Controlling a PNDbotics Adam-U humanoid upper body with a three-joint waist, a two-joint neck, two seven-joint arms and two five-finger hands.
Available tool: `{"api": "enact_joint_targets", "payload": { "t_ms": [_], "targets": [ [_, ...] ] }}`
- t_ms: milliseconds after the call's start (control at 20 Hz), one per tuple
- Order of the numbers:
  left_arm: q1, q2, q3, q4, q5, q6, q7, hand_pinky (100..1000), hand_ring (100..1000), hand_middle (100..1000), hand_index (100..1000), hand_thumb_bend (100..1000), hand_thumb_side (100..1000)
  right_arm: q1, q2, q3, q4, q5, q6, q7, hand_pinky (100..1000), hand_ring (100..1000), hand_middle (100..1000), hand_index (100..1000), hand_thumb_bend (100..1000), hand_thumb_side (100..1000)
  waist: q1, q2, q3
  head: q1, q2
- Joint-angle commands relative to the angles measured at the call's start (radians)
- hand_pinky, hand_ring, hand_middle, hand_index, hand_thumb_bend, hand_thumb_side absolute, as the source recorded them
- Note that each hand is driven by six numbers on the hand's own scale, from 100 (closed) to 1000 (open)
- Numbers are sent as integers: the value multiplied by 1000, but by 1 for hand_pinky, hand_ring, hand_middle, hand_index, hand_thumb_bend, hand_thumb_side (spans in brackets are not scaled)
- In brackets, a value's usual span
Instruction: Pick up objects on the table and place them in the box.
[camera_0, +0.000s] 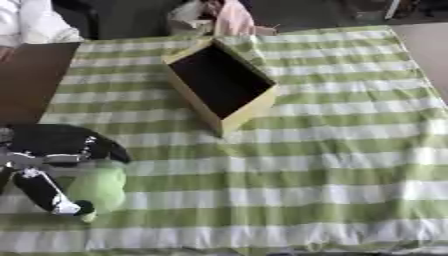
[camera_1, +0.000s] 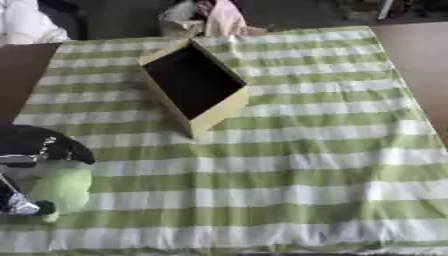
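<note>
Presently the left robot hand (camera_0: 48, 170) is holding its fingers open round a soft green object (camera_0: 98, 187) near the table's (camera_0: 332, 165) front left corner. Toward the far edge, the box (camera_0: 249, 111) is lying tilted with its opening facing up, ready for receiving things. The object's exact shape is staying unclear; the right robot hand is appearing nowhere.

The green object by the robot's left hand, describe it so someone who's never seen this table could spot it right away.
On the green-and-white striped tablecloth, look at the near left corner, well below the open yellow box. There the black left hand is open around a rounded, pale green object. It is the only solid green, unstriped thing on the cloth.
</note>
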Motion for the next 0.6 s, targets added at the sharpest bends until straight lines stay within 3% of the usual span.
{"api": "enact_joint_targets", "payload": {
  "t_ms": [50, 600],
  "targets": [
    [-7, 34, 0, 1, -17, -121, -109, 896, 895, 868, 965, 376, 421, -12, -13, -8, -10, -5, 2, 0, 636, 597, 555, 787, 100, 1000, 0, -9, -2, -1, 7],
    [-2, 24, -15, 2, -18, -124, -143, 847, 852, 822, 905, 343, 407, -11, -8, -9, -10, -7, 5, -2, 636, 596, 554, 787, 100, 1000, 0, -7, -5, 2, 7]
  ]
}}
